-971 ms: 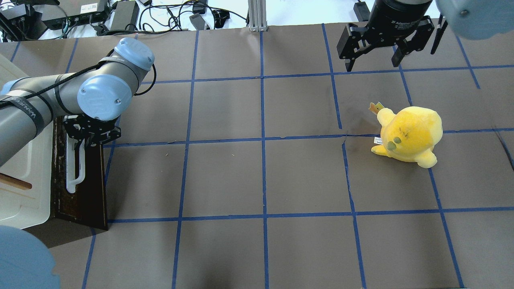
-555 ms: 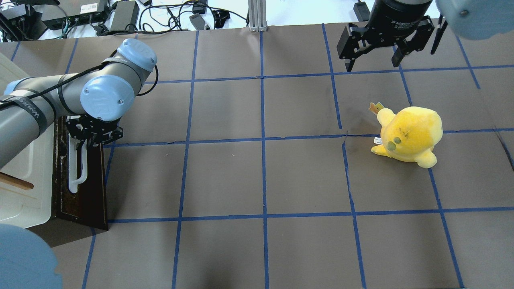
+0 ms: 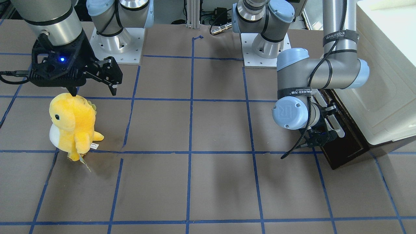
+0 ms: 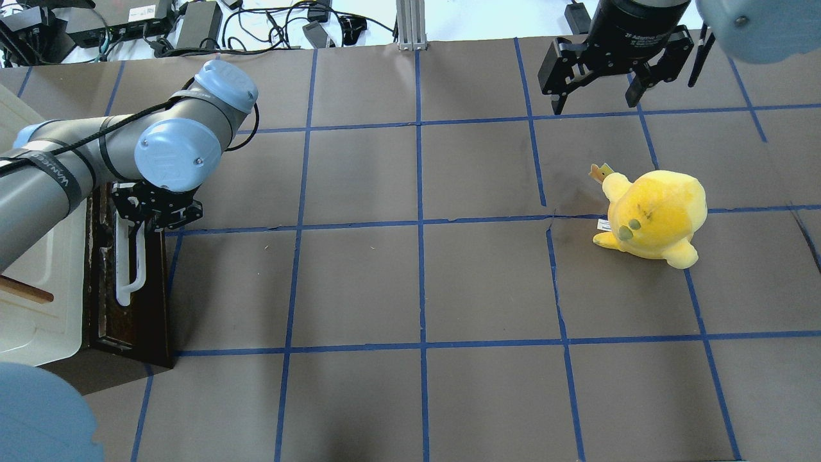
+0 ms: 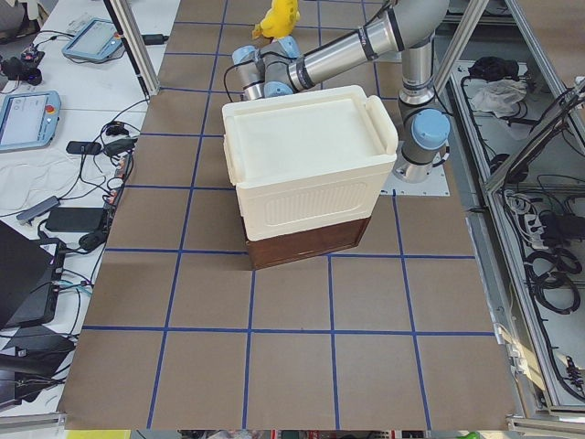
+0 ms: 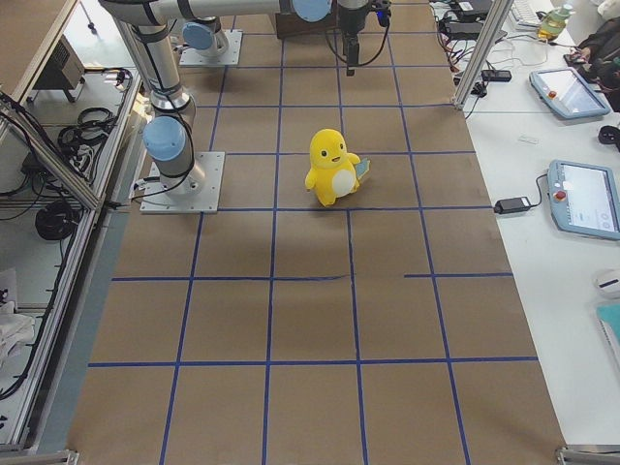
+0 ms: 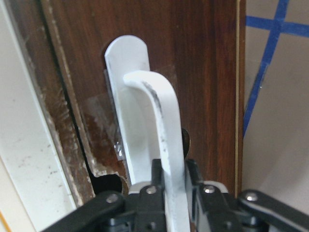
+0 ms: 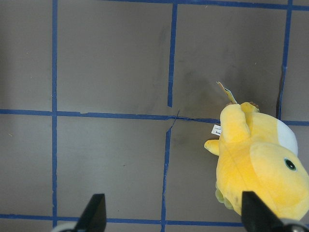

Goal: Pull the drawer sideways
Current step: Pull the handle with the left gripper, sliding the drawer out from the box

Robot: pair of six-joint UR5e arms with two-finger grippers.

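The dark brown drawer (image 4: 151,301) sits at the table's left end under a cream-white cabinet (image 4: 38,301), with its front facing the table's middle. A long white bar handle (image 4: 131,269) runs along that front. My left gripper (image 4: 152,215) is shut on the far end of the handle. In the left wrist view the black fingers (image 7: 155,186) clamp the white bar (image 7: 164,125) from both sides. The front-facing view shows the same grasp, left gripper (image 3: 321,136) against the drawer (image 3: 346,146). My right gripper (image 4: 596,96) hangs open and empty above the far right of the table.
A yellow plush toy (image 4: 654,215) stands on the right side of the table, below the right gripper (image 3: 94,91). Blue tape lines grid the brown table top. Cables and power bricks (image 4: 199,22) lie beyond the far edge. The cabinet (image 5: 311,174) tops the drawer (image 5: 311,242).
My left arm has drawn toward the table's middle, still gripping the handle, and the drawer front has slid slightly out from under the cabinet. The right arm and the plush toy have not moved.
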